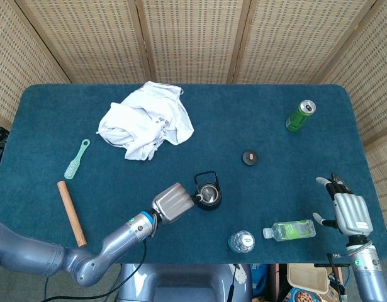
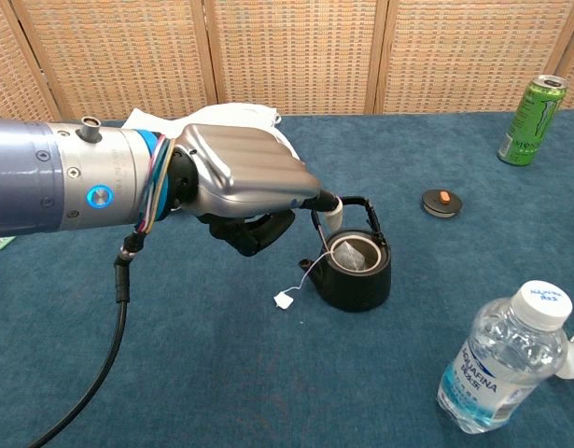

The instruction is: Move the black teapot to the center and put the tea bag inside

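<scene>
Sitting near the middle of the worktop [image 1: 42, 126], slightly toward the near edge, the black teapot [image 2: 356, 269] has its lid off & the tea bag [image 2: 351, 254] already inside, w/ string and paper tag [image 2: 285, 301] trailing out over the rim onto the cloth to the left. Left hand [image 2: 245, 191] hovers just left of the pot, fingers curled under the palm, one fingertip reaching toward the bail handle [image 2: 347, 207]; looks like it grips nothing, though contact w/ the handle can't be confirmed. Right hand [image 1: 349, 212] rests at the near right edge, fingers loosely apart, holding nothing. Judging handling: pot prob. cast iron or similar, so stiff, heavyish, won't deform; the upright bail handle is the obvious hold. Tea bag is light & flimsy; string could snag a finger and drag it out. Pot lid [image 2: 441, 202] lies well apart to the right. Room: open cloth left & far of the pot; Aquafina bottle [image 2: 499, 360] stands near right, a green bottle [image 1: 292, 229] lies beside it, green can [image 1: 301, 115] far right, white cloth [image 1: 146, 121] far left.
</scene>
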### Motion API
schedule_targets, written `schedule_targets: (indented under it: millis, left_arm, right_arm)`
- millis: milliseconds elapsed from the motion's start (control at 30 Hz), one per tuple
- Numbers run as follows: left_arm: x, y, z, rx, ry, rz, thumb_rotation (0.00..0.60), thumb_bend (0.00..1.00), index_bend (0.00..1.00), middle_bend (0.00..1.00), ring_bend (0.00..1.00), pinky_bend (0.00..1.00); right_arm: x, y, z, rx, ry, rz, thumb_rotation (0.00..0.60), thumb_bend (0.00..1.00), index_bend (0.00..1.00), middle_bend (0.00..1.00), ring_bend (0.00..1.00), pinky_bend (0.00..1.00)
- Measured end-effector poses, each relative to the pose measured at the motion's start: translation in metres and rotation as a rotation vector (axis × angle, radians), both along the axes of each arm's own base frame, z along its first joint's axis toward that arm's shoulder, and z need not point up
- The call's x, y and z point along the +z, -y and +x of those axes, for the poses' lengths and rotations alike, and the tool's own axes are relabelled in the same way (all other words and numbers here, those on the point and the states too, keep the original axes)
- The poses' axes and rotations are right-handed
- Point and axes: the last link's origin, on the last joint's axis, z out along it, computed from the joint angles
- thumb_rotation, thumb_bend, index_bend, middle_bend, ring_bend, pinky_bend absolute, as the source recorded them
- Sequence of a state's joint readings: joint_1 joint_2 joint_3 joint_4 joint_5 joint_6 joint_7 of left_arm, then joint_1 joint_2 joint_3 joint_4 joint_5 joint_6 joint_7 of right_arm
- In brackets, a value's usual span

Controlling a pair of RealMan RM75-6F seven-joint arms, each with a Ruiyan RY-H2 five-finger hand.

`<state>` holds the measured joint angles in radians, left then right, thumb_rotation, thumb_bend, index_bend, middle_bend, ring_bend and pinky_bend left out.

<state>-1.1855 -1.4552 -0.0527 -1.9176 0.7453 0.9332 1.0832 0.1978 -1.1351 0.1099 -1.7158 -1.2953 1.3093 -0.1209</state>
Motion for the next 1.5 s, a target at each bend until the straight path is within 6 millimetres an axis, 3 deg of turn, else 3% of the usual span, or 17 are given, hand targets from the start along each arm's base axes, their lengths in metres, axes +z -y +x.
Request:
schedule_targets:
  millis: [533,1500]
  left_arm:
    - [-0.023,-0.008,0.031,0.078,-0.150,-0.027,0.600,1.00,0.18,0.81,0.79,0.78]
    - [-0.060,-0.019,0.046,0.110,-0.228,0.003,0.600,1.00,0.18,0.81,0.79,0.78]
  right_arm:
    - [0.002,-0.002,-0.004,-0.007,0.007,-0.007,0.600,0.33,0.24,0.30,0.30,0.49]
    - [0.009,-0.009,-0.013,-0.029,0.015,-0.024,0.600,0.33,0.24,0.30,0.30,0.49]
